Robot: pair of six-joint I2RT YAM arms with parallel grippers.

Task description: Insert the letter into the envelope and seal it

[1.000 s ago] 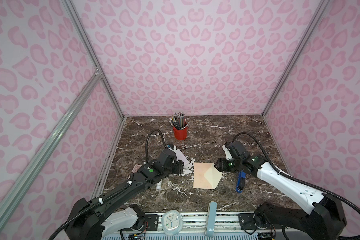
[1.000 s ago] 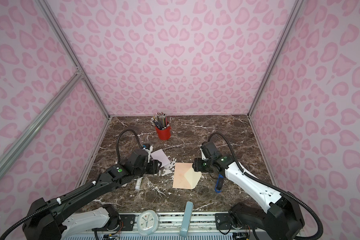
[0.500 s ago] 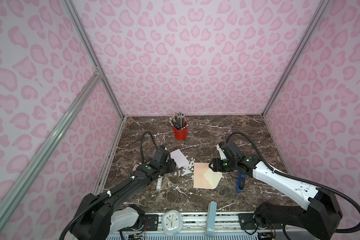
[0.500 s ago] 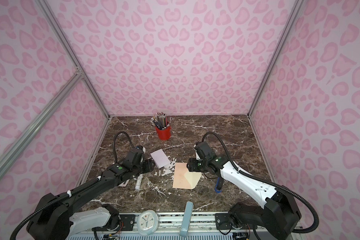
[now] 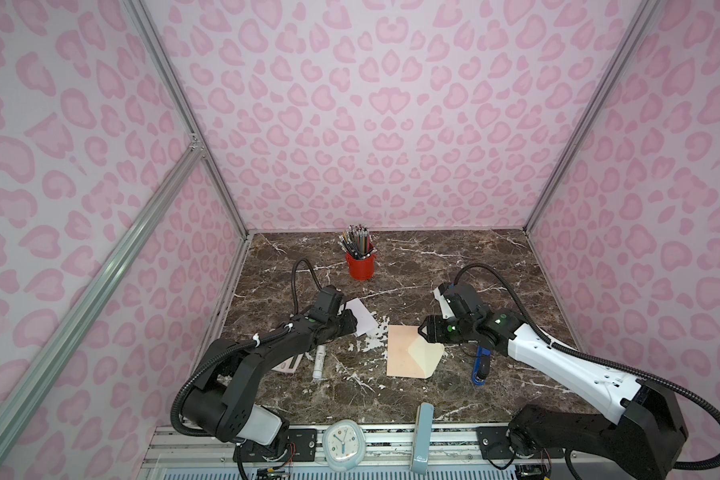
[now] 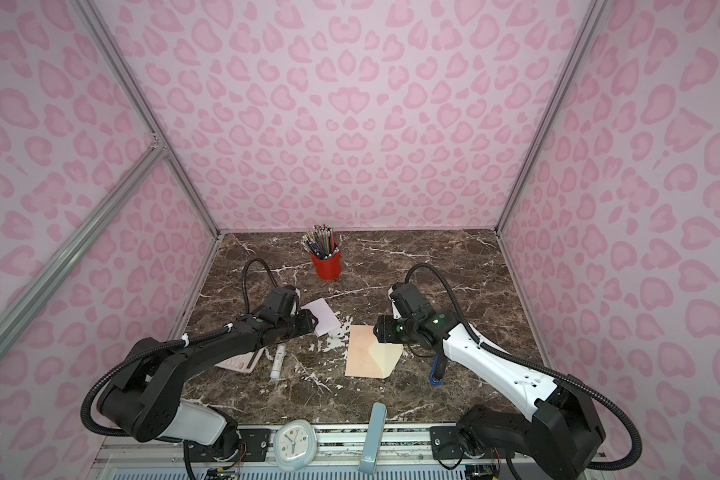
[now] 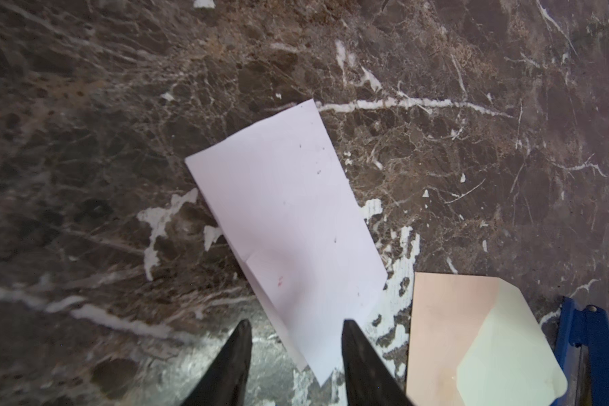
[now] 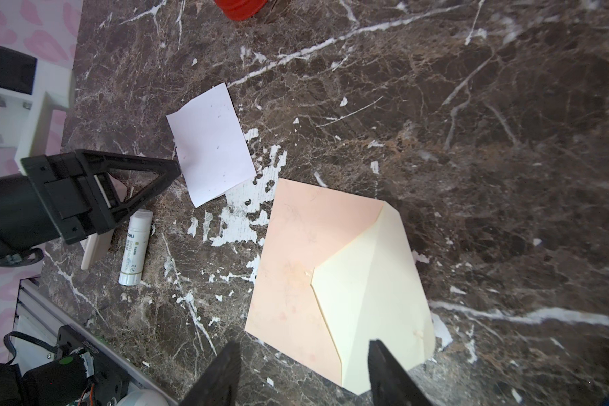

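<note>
Letter (image 7: 289, 225) lies flat just off the far-left corner of the envelope (image 5: 404, 353), not touching it. Its long axis runs roughly straight out from the left gripper (image 7: 296, 323), whose jaws stand apart astride the letter's near corner, gripping nothing. Right gripper (image 8: 303, 342) hovers over the envelope's flap (image 8: 370, 281) edge, jaws spread and empty, so the left arm is judged nearer for the pinch.

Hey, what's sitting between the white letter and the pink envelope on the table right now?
Nothing. The letter and the envelope lie apart, with only bare marble table, blotched white, between them; the right wrist view shows it best.
</note>
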